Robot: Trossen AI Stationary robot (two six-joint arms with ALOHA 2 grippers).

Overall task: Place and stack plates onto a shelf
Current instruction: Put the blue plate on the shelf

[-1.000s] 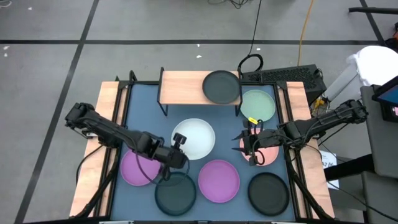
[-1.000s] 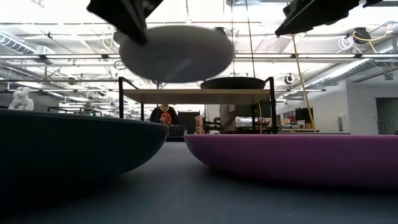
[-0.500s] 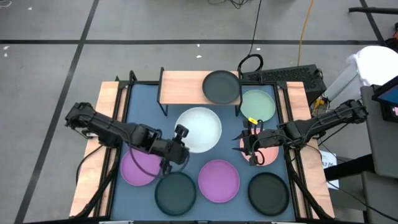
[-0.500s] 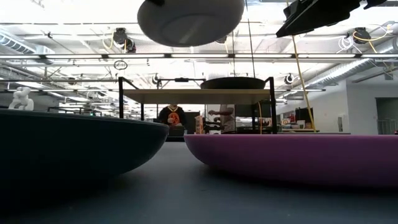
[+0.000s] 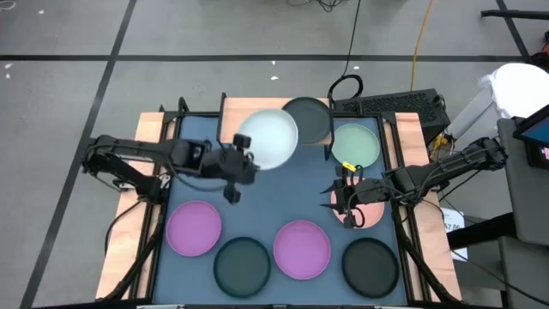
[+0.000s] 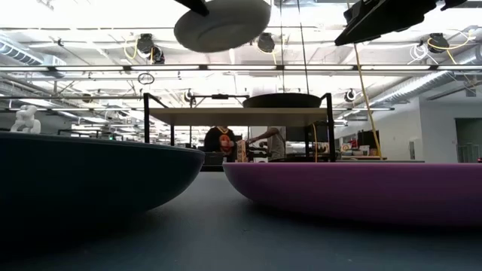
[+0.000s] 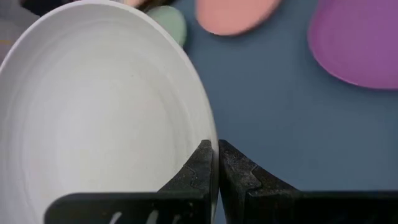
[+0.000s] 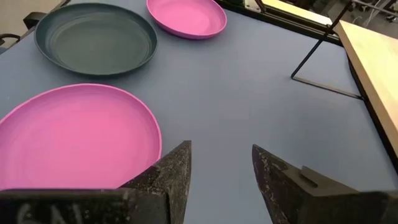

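Observation:
My left gripper [image 5: 244, 160] is shut on a white plate [image 5: 269, 139] and holds it high over the front edge of the light-wood shelf [image 5: 250, 122]. In the low view the white plate [image 6: 222, 22] hangs well above the shelf board [image 6: 241, 115]. A dark plate [image 5: 306, 120] lies flat on the shelf's right half. My right gripper [image 5: 343, 202] hovers open over a pink plate [image 5: 371, 211] at the table's right. Lying flat on the table are a mint plate [image 5: 356, 144], two purple plates [image 5: 194, 227] [image 5: 302, 249] and two dark plates [image 5: 242, 264] [image 5: 371, 266]. My left gripper pinches the white plate's rim [image 7: 209, 129] between its two fingers, one on the plate's upper face and one underneath. The fingers come slanting down from the table's left and near side. The plate is lifted clear, nearly level, and reaches away from the fingers toward the shelf.
The shelf stands on thin black legs [image 5: 225, 146] at the table's far edge, with bare board on its left half. A keyboard [image 5: 403, 105] and cables lie behind the table's far right. People show in the room beyond the shelf [image 6: 220, 140].
My left gripper has risen and swung toward the table's far edge, carrying the white plate from over the table's middle up to above the shelf's front edge. The plate has stayed clear and roughly level. The gripper has stayed shut on it.

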